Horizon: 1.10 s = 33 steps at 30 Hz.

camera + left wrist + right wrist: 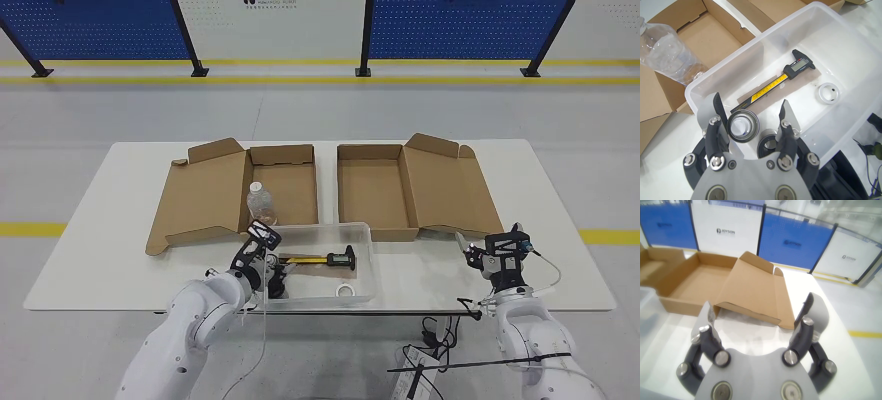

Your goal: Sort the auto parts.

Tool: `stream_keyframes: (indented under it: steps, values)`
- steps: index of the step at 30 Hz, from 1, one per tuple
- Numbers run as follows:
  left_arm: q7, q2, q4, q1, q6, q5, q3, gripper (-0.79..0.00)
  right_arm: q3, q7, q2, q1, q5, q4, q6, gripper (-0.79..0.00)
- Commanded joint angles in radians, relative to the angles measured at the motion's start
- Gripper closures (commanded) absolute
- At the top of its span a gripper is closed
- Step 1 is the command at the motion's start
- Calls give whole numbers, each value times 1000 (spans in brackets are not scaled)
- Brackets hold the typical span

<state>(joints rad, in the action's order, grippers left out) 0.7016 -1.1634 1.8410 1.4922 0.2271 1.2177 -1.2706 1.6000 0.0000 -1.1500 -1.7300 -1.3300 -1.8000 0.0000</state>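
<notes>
A bottle [260, 203] is stood in the left box [200, 195]. The left gripper [750, 102] is held open inside the bin [829, 32], with a bearing [743, 126] close against one finger and a second bearing [766, 142] just beside it. The jaws should be centred on one bearing before closing, clear of the caliper [772, 85] and ring [829, 93]. The right gripper [759, 311] is spread open near the right box [375, 195]. The white table [560, 200] is backed by blue and white panels [460, 25].

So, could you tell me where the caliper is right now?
In the top view the caliper lies flat in the clear bin, its scale tip by the left hand and a silver ring near its display end.
</notes>
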Motion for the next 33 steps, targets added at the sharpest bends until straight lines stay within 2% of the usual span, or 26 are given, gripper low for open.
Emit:
stream_keyframes:
  steps: [1,3,6,11,13,19,20,26,29,33]
  values:
    - [15,0,1,-1,-6,-10,0,-536,0,0,0,0,0,0,0,-785]
    - [25,0,-1,-4,-5,-7,2,-520,0,0,0,0,0,0,0,-785]
    - [34,2,-10,-8,-4,9,3,-548,0,0,0,0,0,0,0,-785]
    - [39,2,-18,-14,-1,12,7,-548,0,0,0,0,0,0,0,-785]
    - [43,3,-18,-16,2,11,8,-505,0,0,0,0,0,0,0,-785]
    - [54,3,-23,-17,1,7,12,-449,0,0,0,0,0,0,0,-785]
    - [54,3,-23,-17,1,8,12,-406,0,0,0,0,0,0,0,-785]
    - [51,4,-28,-18,2,10,16,-283,0,0,0,0,0,0,0,-785]
    - [47,4,-29,-19,2,9,17,0,0,0,0,0,0,0,0,-785]
    - [36,5,-23,-16,3,7,18,0,0,0,0,0,0,0,0,-785]
